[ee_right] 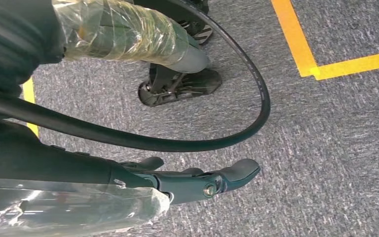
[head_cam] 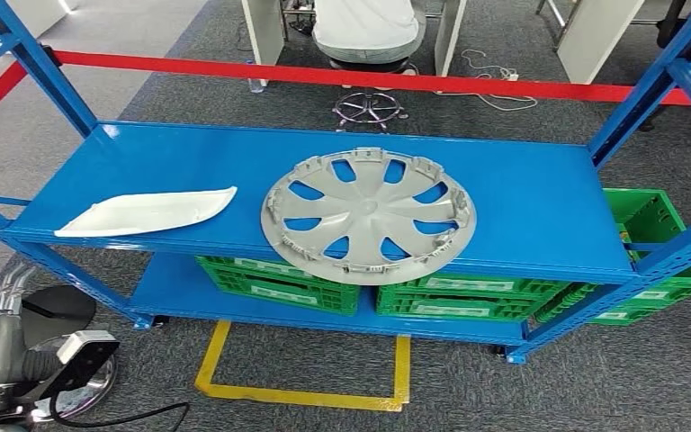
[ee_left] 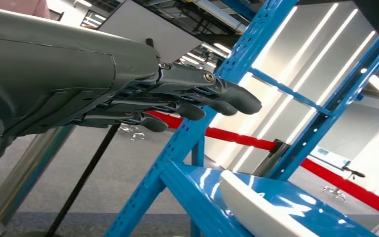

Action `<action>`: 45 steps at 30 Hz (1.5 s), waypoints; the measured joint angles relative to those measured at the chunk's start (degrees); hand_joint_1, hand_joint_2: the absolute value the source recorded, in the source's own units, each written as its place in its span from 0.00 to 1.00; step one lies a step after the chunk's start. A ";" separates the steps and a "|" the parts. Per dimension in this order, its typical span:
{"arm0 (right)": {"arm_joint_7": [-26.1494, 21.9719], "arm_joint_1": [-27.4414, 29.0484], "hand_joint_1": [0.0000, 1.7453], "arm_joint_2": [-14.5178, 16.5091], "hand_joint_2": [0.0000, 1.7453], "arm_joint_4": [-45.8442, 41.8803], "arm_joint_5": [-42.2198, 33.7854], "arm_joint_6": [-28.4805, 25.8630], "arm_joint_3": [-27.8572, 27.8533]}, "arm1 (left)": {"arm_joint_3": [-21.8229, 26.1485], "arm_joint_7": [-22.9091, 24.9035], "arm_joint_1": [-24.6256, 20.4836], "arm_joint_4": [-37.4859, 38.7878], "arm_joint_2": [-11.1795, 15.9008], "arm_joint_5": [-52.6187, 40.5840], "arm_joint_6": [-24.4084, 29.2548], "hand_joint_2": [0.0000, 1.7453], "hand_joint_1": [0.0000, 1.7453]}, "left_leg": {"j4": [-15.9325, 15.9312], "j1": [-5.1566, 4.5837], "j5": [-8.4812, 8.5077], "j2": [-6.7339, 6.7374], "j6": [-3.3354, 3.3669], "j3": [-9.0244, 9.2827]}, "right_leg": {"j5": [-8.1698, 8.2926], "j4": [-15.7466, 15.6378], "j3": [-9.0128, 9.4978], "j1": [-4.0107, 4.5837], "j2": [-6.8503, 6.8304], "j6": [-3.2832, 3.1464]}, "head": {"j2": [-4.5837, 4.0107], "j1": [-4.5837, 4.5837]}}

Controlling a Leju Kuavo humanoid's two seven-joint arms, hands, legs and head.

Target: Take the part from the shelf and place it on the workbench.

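Item: white curved part (head_cam: 148,212), lying flat on the blue shelf (head_cam: 522,202) beside the grey wheel cover (head_cam: 368,215); likely light, stiff, smooth plastic. Take it at the thicker end. Your left hand (ee_left: 177,101) hovers near it, released; your right hand (ee_right: 197,180) hangs empty, fingers straight.

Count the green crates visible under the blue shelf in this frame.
4 at least: two green crates side by side on the lower shelf, left and middle, one at the right end, one behind the right post. The top board may hide more.
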 joint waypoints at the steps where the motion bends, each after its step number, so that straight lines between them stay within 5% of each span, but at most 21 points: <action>1: 0.00 0.00 0.00 0.01 1.00 0.00 0.00 0.00 0.00 | 0.01 0.00 0.00 0.00 -0.01 0.00 -0.01 1.00 0.00 | 0.00 -0.01 0.00 0.00 0.01 0.00 | 0.00 -0.01 0.01 -0.01 0.00 0.01 | 0.00 0.01; 6: 0.01 -0.04 0.00 0.07 1.00 0.00 0.01 0.00 0.00 | 0.21 0.00 0.00 0.00 -0.05 -0.01 -0.01 1.00 0.00 | -0.36 0.08 0.17 -0.06 0.33 0.11 | 0.00 -0.17 0.14 -0.01 -0.03 0.27 | 0.00 -0.02; 8: 0.05 0.06 0.00 0.14 1.00 0.04 0.07 0.00 -0.14 | 0.45 0.00 -0.01 0.08 -0.34 -0.05 -0.09 1.00 0.00 | -1.10 0.36 0.33 -0.44 0.99 0.59 | -2.43 6.71 -3.88 0.02 1.39 0.46 | 0.00 0.09; 10: 0.12 0.27 0.00 0.17 1.00 0.11 0.14 -0.01 -0.33 | 0.51 0.00 0.00 0.25 -0.66 -0.09 -0.25 1.00 0.00 | -1.44 0.58 -0.04 -1.10 1.08 1.45 | -1.73 10.52 -7.17 0.03 2.86 0.31 | 0.00 0.22; 12: 0.18 0.28 0.00 0.19 1.00 0.20 0.21 0.00 -0.39 | 0.56 0.00 0.01 0.34 -0.80 -0.16 -0.33 1.00 0.00 | -1.22 0.48 -0.71 -1.54 0.43 2.04 | 1.67 4.58 -4.86 0.03 3.12 0.01 | 0.00 0.21; 14: 0.25 0.19 0.00 0.20 1.00 0.27 0.36 0.03 -0.39 | 0.70 0.00 -0.02 0.35 -0.92 -0.33 -0.38 1.00 0.00 | -1.01 0.35 -1.01 -1.70 -0.22 2.05 | 1.84 1.70 -3.36 0.16 3.34 -0.47 | 0.00 0.04; 17: 0.32 0.24 0.00 0.24 1.00 0.31 0.58 0.06 -0.41 | 0.84 -0.02 0.00 0.36 -1.06 -0.52 -0.50 1.00 0.00 | -0.56 0.53 -1.60 -1.67 -1.05 1.91 | 1.55 1.47 -3.07 0.11 3.26 -1.42 | 0.00 -0.18; 19: 0.32 0.21 0.00 0.27 1.00 0.31 0.72 0.08 -0.43 | 0.90 -0.06 -0.10 0.36 -1.11 -0.56 -0.53 1.00 0.00 | 3.39 0.70 -3.73 -1.34 -1.72 0.10 | 1.27 1.31 -2.60 -0.13 3.09 -2.11 | 0.00 -0.46; 21: 0.32 0.18 0.00 0.27 1.00 0.31 0.77 0.08 -0.48 | 0.93 -0.09 -0.12 0.38 -1.14 -0.58 -0.56 1.00 0.00 | 11.44 0.96 -6.84 -1.10 -2.21 -4.28 | 0.76 1.31 -2.13 -0.08 2.89 -2.52 | 0.00 -0.68; 23: 0.33 0.21 0.00 0.27 1.00 0.31 0.77 0.07 -0.61 | 0.94 -0.09 0.01 0.41 -1.17 -0.60 -0.61 1.00 0.00 | 16.44 1.19 -7.12 -1.04 -2.41 -7.75 | 0.13 1.31 -1.42 -0.04 2.78 -2.55 | 0.00 -0.67; 24: 0.34 0.24 0.00 0.27 1.00 0.32 0.78 0.07 -0.68 | 0.94 -0.09 0.04 0.43 -1.19 -0.61 -0.62 1.00 0.00 | 15.65 1.25 -5.29 -1.01 -2.38 -7.93 | -0.27 1.31 -0.86 -0.05 2.76 -2.46 | 0.00 -0.66; 27: 0.35 0.24 0.00 0.28 1.00 0.35 0.85 0.09 -0.80 | 0.97 -0.09 0.03 0.46 -1.23 -0.62 -0.67 1.00 0.00 | 5.87 1.12 1.96 -0.77 -1.90 -4.43 | -1.72 1.24 0.76 -0.01 2.78 -1.82 | 0.00 -0.64; 29: 0.39 0.12 0.00 0.29 1.00 0.39 0.93 0.09 -0.84 | 0.98 -0.10 -0.03 0.49 -1.30 -0.73 -0.75 1.00 0.00 | 2.15 0.83 2.18 -0.63 -1.37 -2.86 | -2.31 1.05 0.81 0.14 2.71 -1.24 | 0.00 -0.61; 32: 0.47 -0.01 0.00 0.28 1.00 0.40 1.02 0.09 -0.92 | 1.00 -0.11 0.11 0.49 -1.40 -0.94 -0.81 1.00 0.00 | 0.85 0.90 1.03 -0.88 -0.51 -2.14 | -2.81 0.50 1.46 0.24 2.39 -0.33 | 0.01 -0.48; 34: 0.51 -0.14 0.00 0.29 0.50 0.39 1.09 0.13 -1.01 | 1.02 -0.15 0.13 0.48 -1.46 -1.03 -0.82 1.00 0.00 | 0.14 1.17 0.75 -0.92 0.18 -1.20 | -4.54 3.61 0.25 0.31 2.55 -0.02 | 0.01 -0.33; 36: 0.55 -0.15 0.00 0.32 0.00 0.40 1.21 0.22 -1.12 | 1.03 -0.18 0.05 0.49 -1.50 -1.08 -0.86 1.00 0.00 | -0.04 1.09 0.18 -0.87 0.76 -0.50 | -7.31 11.26 -4.58 0.33 2.76 -0.01 | 0.00 -0.25; 38: 0.60 0.05 0.00 0.32 0.00 0.42 1.23 0.34 -1.25 | 1.03 -0.19 0.08 0.50 -1.50 -1.13 -0.96 1.00 0.00 | -0.03 0.83 -0.62 -1.01 1.02 0.34 | -7.66 17.16 -9.42 0.41 2.81 -0.14 | 0.00 -0.25; 40: 0.61 0.19 0.00 0.31 0.00 0.42 1.09 0.49 -1.41 | 1.05 -0.20 0.15 0.50 -1.51 -1.14 -1.08 1.00 0.00 | -0.03 0.56 -1.70 -1.22 1.05 1.86 | -3.13 14.90 -10.45 0.65 2.86 -0.59 | 0.00 -0.21; 42: 0.61 0.17 0.00 0.29 0.00 0.43 0.98 0.61 -1.62 | 1.07 -0.21 0.15 0.53 -1.57 -1.14 -1.20 0.50 0.00 | -0.07 0.33 -2.91 -1.31 0.85 3.40 | 2.36 8.04 -8.52 1.04 2.95 -1.41 | -0.01 -0.27; 44: 0.62 0.12 0.00 0.27 0.00 0.45 0.86 0.83 -1.82 | 1.06 -0.32 0.07 0.60 -1.61 -1.27 -1.56 0.00 0.00 | 0.08 0.21 -3.64 -1.38 0.42 3.95 | 4.02 4.03 -6.80 1.31 3.05 -1.98 | -0.01 -0.53; 45: 0.65 0.13 0.00 0.25 0.00 0.46 0.77 1.07 -1.94 | 1.01 -0.47 0.05 0.63 -1.59 -1.45 -1.91 0.00 0.00 | 0.16 0.17 -3.73 -1.42 0.25 3.90 | 3.76 3.70 -6.44 1.36 3.10 -1.99 | -0.01 -0.64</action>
